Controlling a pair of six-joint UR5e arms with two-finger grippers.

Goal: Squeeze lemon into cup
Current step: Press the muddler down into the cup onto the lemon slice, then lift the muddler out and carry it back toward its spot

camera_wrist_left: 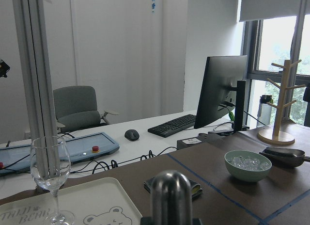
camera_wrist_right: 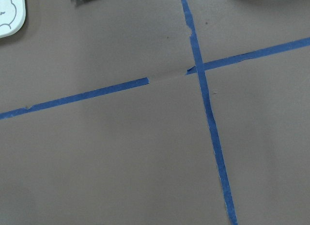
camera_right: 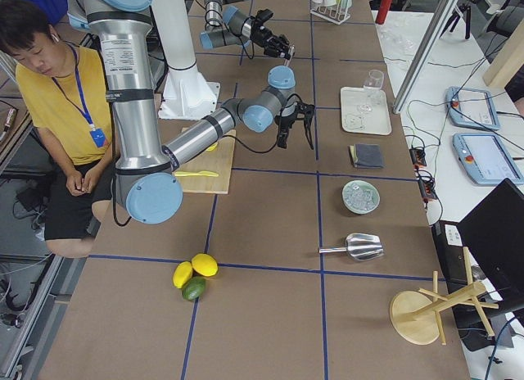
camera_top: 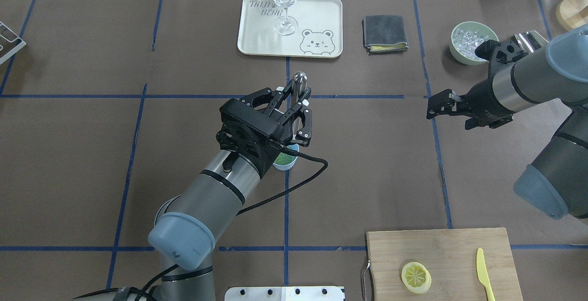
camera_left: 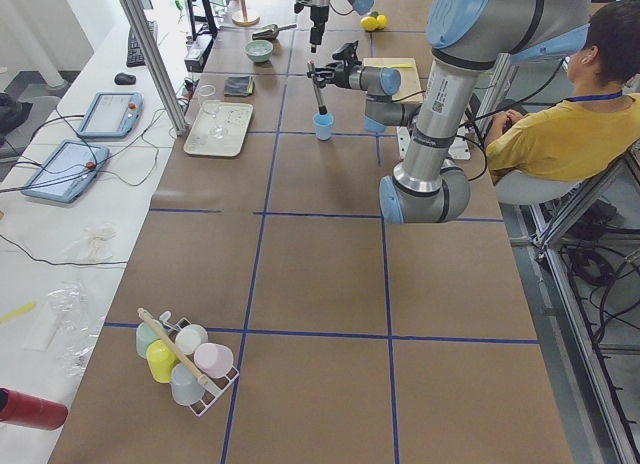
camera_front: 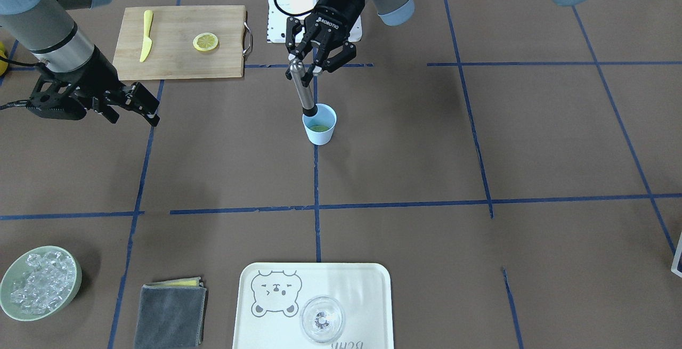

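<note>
Near the robot, a lemon slice (camera_top: 416, 277) lies on the board (camera_top: 459, 246). Farther out, the left gripper (camera_front: 305, 66) is clamped on a metal stick (camera_front: 302, 89). Its black tip is just at the cup's rim, above the lemon (camera_front: 319, 128) inside. A slanted push could tip the light cup over. The right gripper (camera_front: 139, 105) hangs well apart, and its fingers are wide open and empty.
</note>
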